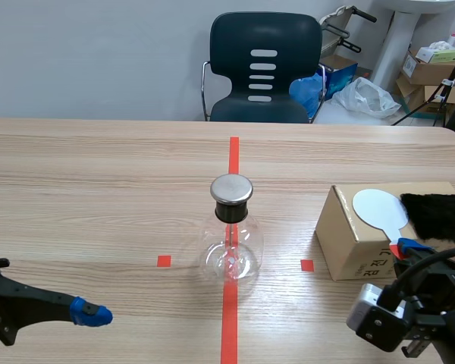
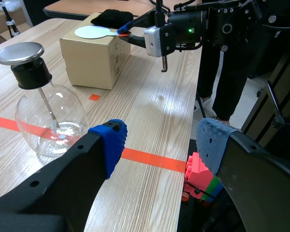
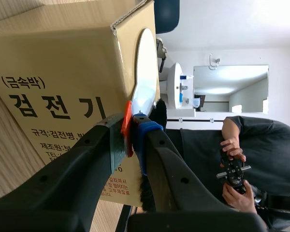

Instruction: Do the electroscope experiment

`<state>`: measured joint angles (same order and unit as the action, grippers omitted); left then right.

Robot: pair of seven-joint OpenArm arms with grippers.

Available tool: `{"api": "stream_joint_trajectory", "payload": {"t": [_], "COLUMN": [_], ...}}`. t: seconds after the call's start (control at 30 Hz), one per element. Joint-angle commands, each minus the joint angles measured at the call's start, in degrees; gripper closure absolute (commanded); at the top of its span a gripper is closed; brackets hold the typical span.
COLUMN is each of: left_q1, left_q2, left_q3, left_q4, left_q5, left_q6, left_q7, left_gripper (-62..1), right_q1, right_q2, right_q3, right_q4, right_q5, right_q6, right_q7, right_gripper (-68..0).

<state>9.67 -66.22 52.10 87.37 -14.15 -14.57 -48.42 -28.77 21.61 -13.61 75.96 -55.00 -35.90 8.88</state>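
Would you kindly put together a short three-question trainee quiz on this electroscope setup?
1. True or false: the right gripper is shut on the orange-red handle of the white round paddle that lies on the brown cardboard box.
2. Multiple choice: the clear glass flask with the flat metal cap stands A) on the box, B) on the red tape line, C) on the dark chair.
3. Short answer: are the left gripper's fingers open or shut?
Key: 1 true; 2 B; 3 open.
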Motion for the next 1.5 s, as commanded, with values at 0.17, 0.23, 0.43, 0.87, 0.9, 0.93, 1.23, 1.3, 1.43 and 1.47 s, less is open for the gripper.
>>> {"api": "stream_joint_trajectory", "payload": {"t": [0.17, 0.23, 0.43, 0.87, 0.9, 0.93, 1.23, 1.3, 1.43, 1.47], "left_q1": [-0.2, -0.2, -0.2, -0.2, -0.2, -0.2, -0.2, -0.2, -0.2, -0.2], "left_q2": [-0.5, -0.5, -0.5, -0.5, -0.5, -0.5, -0.5, -0.5, -0.5, -0.5], "left_q3": [-0.2, -0.2, -0.2, -0.2, -0.2, -0.2, -0.2, -0.2, -0.2, -0.2], "left_q4": [1.1, 1.1, 1.1, 1.1, 1.1, 1.1, 1.1, 1.1, 1.1, 1.1], "left_q5": [-0.2, -0.2, -0.2, -0.2, -0.2, -0.2, -0.2, -0.2, -0.2, -0.2], "left_q6": [0.0, 0.0, 0.0, 0.0, 0.0, 0.0, 0.0, 0.0, 0.0, 0.0], "left_q7": [-1.0, -1.0, -1.0, -1.0, -1.0, -1.0, -1.0, -1.0, -1.0, -1.0], "left_gripper": [-34.3, -34.3, -34.3, -34.3, -34.3, -34.3, -34.3, -34.3, -34.3, -34.3], "right_q1": [0.0, 0.0, 0.0, 0.1, 0.1, 0.1, 0.1, 0.1, 0.1, 0.1], "right_q2": [0.6, 0.6, 0.6, 0.6, 0.6, 0.6, 0.6, 0.6, 0.6, 0.6], "right_q3": [0.5, 0.5, 0.5, 0.5, 0.5, 0.5, 0.5, 0.5, 0.5, 0.5], "right_q4": [1.0, 1.0, 1.0, 1.0, 1.0, 1.0, 1.0, 1.0, 1.0, 1.0], "right_q5": [0.2, 0.2, 0.2, 0.2, 0.2, 0.2, 0.2, 0.2, 0.2, 0.2], "right_q6": [2.4, 3.5, 6.0, 6.0, 6.0, 6.0, 6.0, 6.0, 6.0, 6.0], "right_q7": [-0.2, -0.2, -0.2, -0.2, -0.2, -0.2, -0.2, -0.2, -0.2, -0.2], "right_gripper": [-1.0, -1.0, -1.0, -1.0, -1.0, -1.0, -1.0, -1.0, -1.0, -1.0]}}
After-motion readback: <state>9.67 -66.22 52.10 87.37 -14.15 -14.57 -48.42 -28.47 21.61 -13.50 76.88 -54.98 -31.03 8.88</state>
